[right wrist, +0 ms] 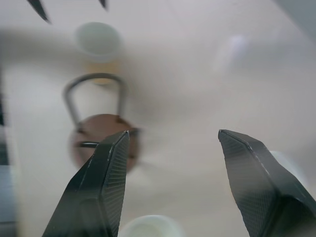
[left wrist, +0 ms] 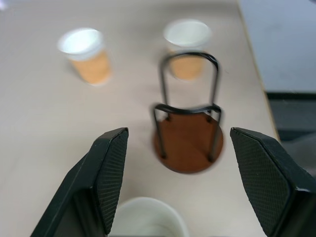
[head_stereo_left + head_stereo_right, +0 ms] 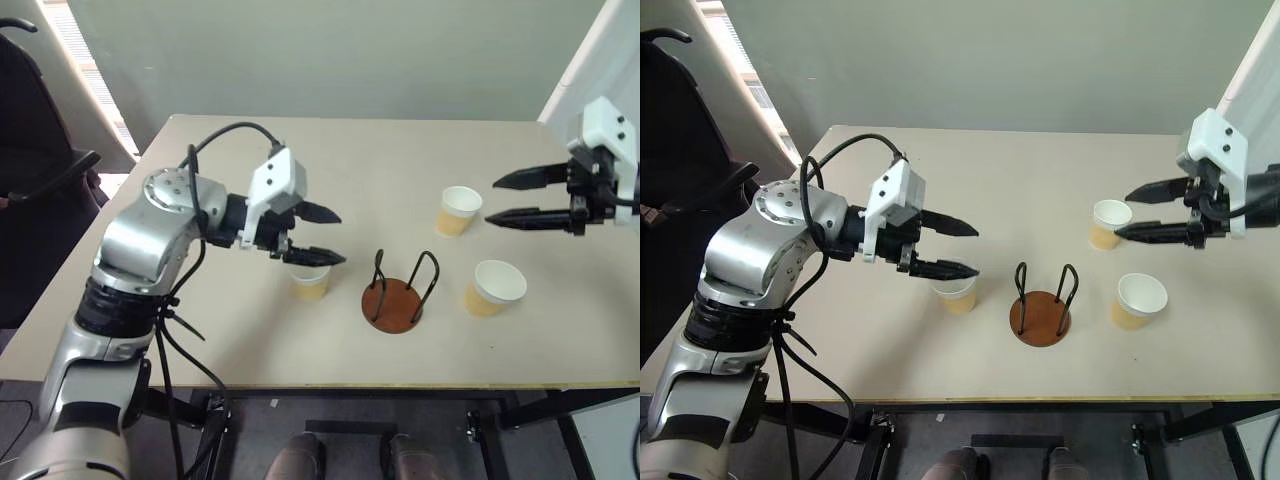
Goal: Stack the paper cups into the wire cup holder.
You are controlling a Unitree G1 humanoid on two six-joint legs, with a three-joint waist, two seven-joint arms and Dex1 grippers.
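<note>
Paper cups are light and crush easily, so I'd pinch gently near the rim. One cup [image 3: 311, 281] sits just left of the wire cup holder [image 3: 397, 296], two to its right. Left gripper [image 3: 328, 236] and right gripper [image 3: 502, 200]: fingers apart, holding nothing.

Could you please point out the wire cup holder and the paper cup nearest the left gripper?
Black-wire cup holder with reddish-brown disc base [image 3: 394, 305], left eye view, disc base.
Pale yellow-tan paper cup [image 3: 311, 284], left eye view, outer wall.

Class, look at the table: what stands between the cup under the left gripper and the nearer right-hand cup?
The wire cup holder, empty, seen in the left eye view.
</note>
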